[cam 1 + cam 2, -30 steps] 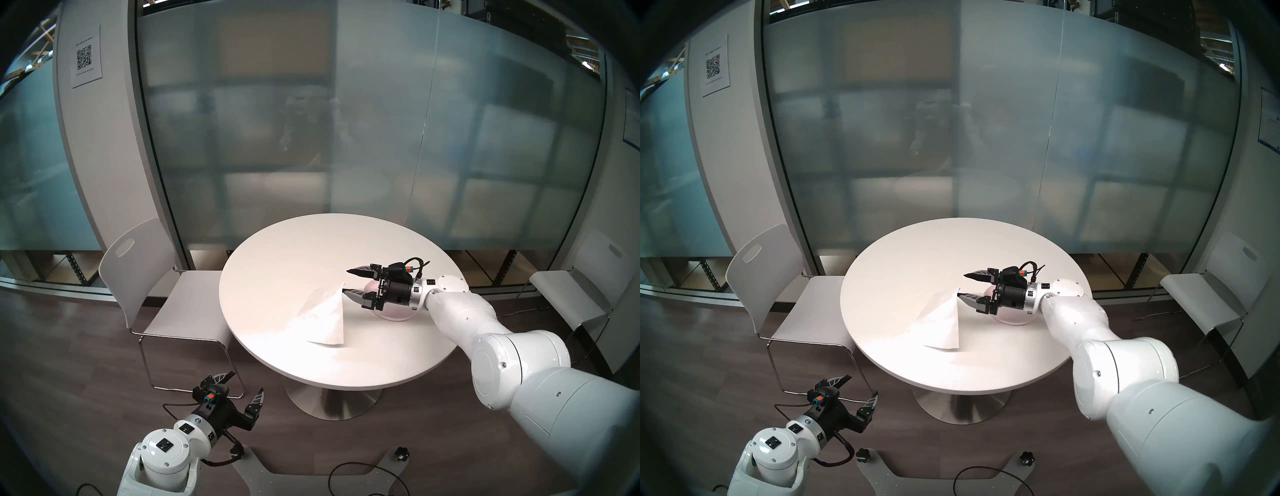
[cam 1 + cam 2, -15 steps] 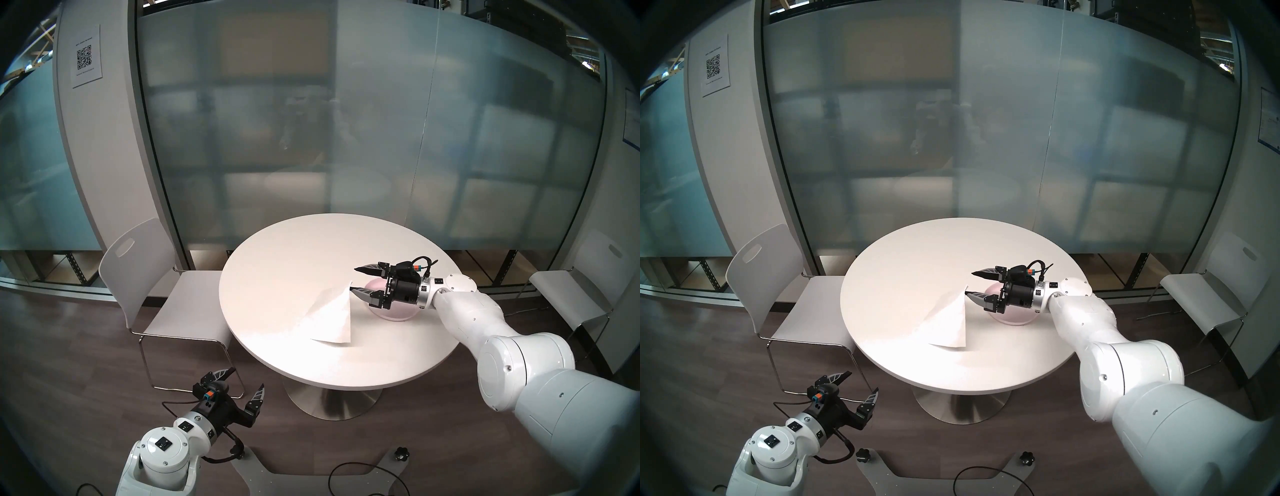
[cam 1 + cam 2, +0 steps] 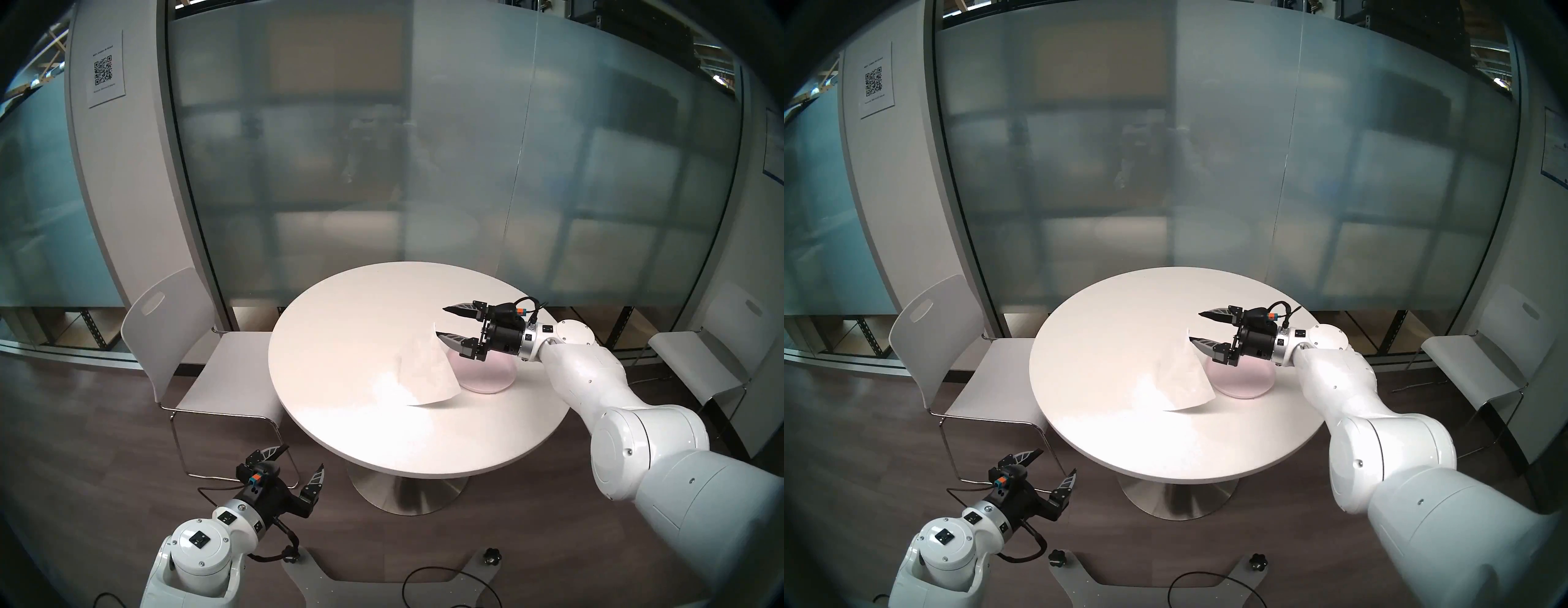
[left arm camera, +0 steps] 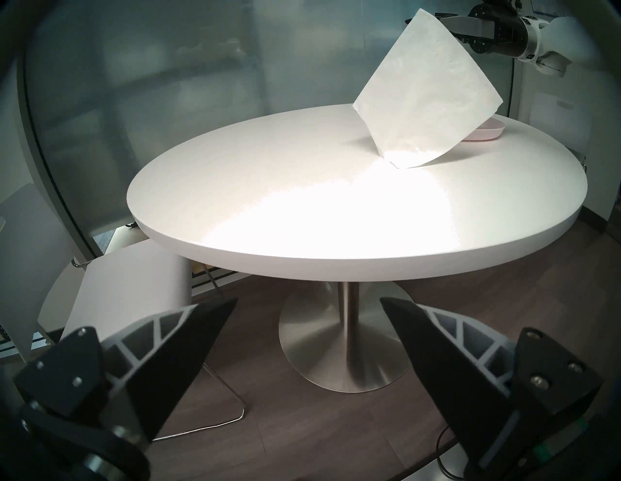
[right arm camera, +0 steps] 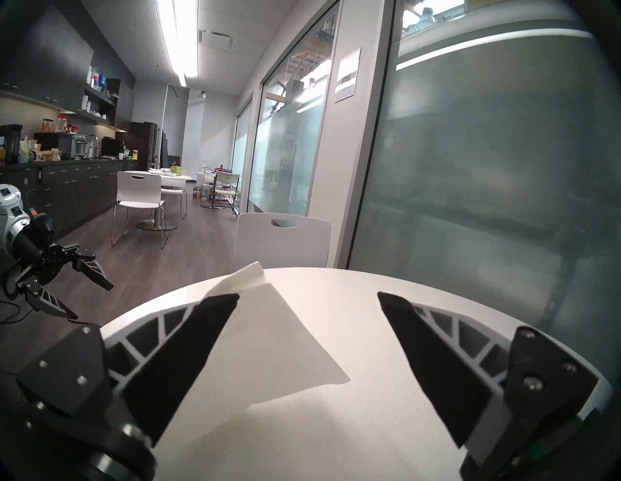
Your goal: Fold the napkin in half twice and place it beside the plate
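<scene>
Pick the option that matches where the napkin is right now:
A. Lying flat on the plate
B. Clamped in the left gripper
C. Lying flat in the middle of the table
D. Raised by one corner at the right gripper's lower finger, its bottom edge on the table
D: the napkin stands up from the table, its top corner at the open right gripper, beside the plate.

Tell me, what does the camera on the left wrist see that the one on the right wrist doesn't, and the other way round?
Only the left wrist view shows the pink plate, peeking out behind the raised napkin, and the table's metal foot. Only the right wrist view shows a kitchen counter down the room. Both show the white table, the napkin with one corner lifted on a finger of the open right gripper, and a white chair.
</scene>
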You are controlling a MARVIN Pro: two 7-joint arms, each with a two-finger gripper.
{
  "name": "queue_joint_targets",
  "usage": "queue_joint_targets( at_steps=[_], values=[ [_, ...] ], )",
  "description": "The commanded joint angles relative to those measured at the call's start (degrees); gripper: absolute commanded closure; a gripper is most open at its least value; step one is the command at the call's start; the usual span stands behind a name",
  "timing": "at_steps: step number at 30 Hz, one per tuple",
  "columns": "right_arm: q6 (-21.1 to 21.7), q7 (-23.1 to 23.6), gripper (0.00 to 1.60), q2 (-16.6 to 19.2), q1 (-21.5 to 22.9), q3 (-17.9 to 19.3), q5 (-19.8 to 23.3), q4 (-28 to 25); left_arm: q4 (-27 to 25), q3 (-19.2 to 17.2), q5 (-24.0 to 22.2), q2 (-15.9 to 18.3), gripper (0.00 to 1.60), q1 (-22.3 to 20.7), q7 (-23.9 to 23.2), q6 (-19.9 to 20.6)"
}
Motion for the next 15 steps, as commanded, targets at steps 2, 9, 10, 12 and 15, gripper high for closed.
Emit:
queue_joint_targets(
  at_steps=[2,9,10,12,15],
  values=[
    [0.1,4.9,0.0,-1.8,1.5,-0.5,1.7,-4.7,-1.1,-0.4,-0.3,0.1,0.0,-0.2,0.1,-0.6],
    [0.8,4.9,0.0,-4.5,0.0,-2.1,2.1,-7.2,-1.0,-1.3,-0.6,0.3,0.0,0.0,0.2,-0.7],
    [1.0,4.9,0.0,-5.0,-0.3,-2.5,2.2,-7.5,-0.9,-1.4,-0.7,0.3,0.0,0.0,0.2,-0.7],
    [1.2,4.9,0.0,-5.3,-0.6,-2.9,2.3,-7.7,-0.9,-1.6,-0.7,0.4,0.0,0.1,0.2,-0.7],
    [2.4,4.9,0.0,-6.9,-2.4,-4.7,2.4,-8.7,-0.8,-2.3,-0.9,0.5,0.0,0.4,0.2,-0.8]
  ],
)
